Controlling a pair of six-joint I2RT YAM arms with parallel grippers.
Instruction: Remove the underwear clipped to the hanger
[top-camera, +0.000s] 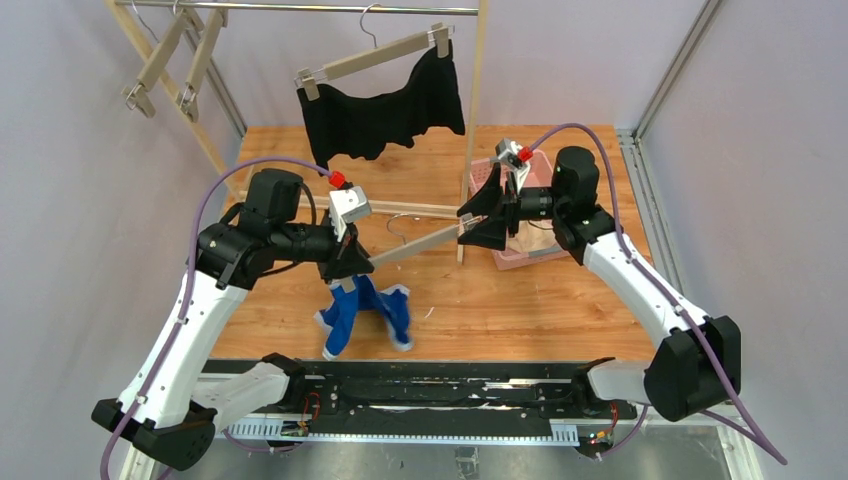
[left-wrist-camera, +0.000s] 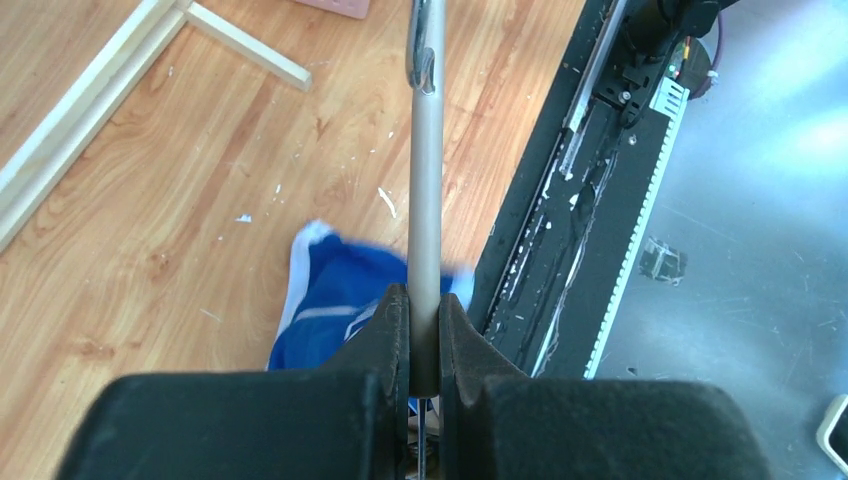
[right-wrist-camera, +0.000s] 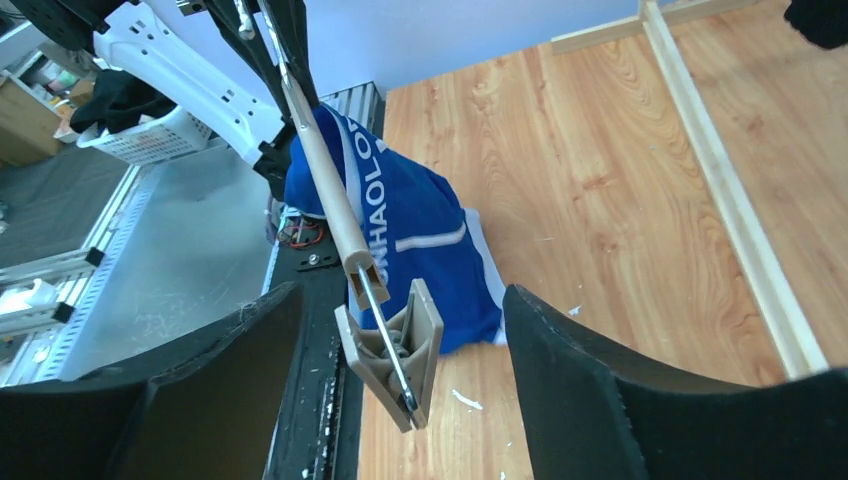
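My left gripper (top-camera: 350, 265) is shut on the left end of a beige clip hanger (top-camera: 415, 243), held tilted above the table. The bar runs straight out from its fingers in the left wrist view (left-wrist-camera: 428, 180). The blue underwear (top-camera: 365, 315) with white lettering hangs below that end, down to the table; it also shows in the wrist views (left-wrist-camera: 330, 300) (right-wrist-camera: 420, 220). My right gripper (top-camera: 475, 220) is open, its fingers either side of the hanger's empty right clip (right-wrist-camera: 395, 350). The black underwear (top-camera: 385, 115) hangs clipped to another hanger (top-camera: 375, 58) on the rail. The cream-beige one lies in the pink basket.
A wooden rack (top-camera: 470, 120) stands at the back, with empty hangers (top-camera: 170, 60) at its top left. A pink basket (top-camera: 525, 250) sits behind my right gripper. The black base rail (top-camera: 430, 395) runs along the near edge. A white basket (right-wrist-camera: 150, 140) stands off the table.
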